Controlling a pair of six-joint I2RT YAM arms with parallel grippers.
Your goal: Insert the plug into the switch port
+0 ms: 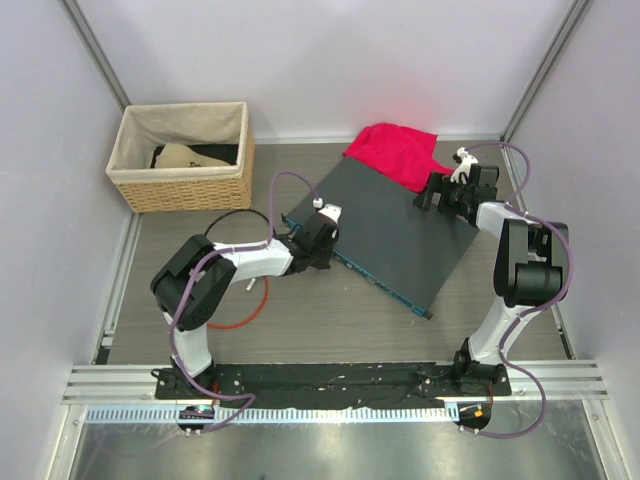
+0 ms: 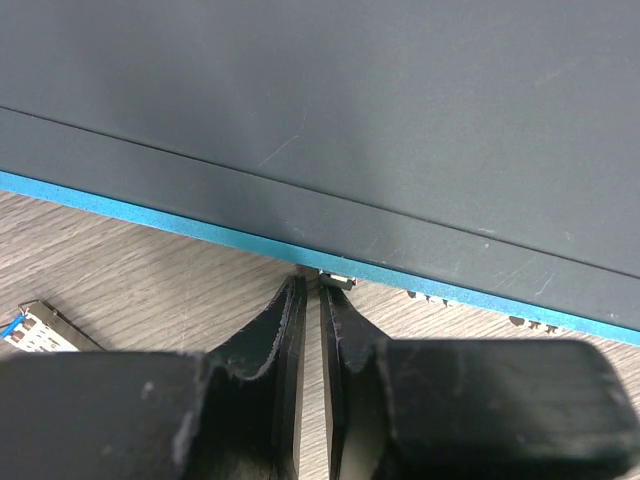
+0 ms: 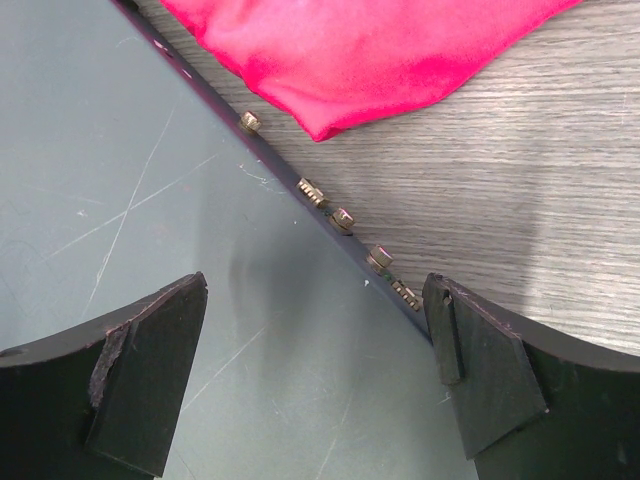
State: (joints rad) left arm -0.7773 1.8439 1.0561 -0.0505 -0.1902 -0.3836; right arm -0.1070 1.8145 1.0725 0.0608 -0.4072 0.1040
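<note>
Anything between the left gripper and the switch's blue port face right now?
Nothing visible. The left gripper is right at the blue face; a small light piece at its tips, probably the plug, meets that edge. The ports right at the gripper are hidden.

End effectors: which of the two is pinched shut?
The left end effector, fingers nearly touching at the blue front edge of the dark box; the right end effector gapes wide over its rear edge.

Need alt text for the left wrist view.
The left tool, almost shut, meets the teal front edge of the dark-grey switch, a small pale piece, maybe the plug, at its tips. A small metal module lies on the table.
</note>
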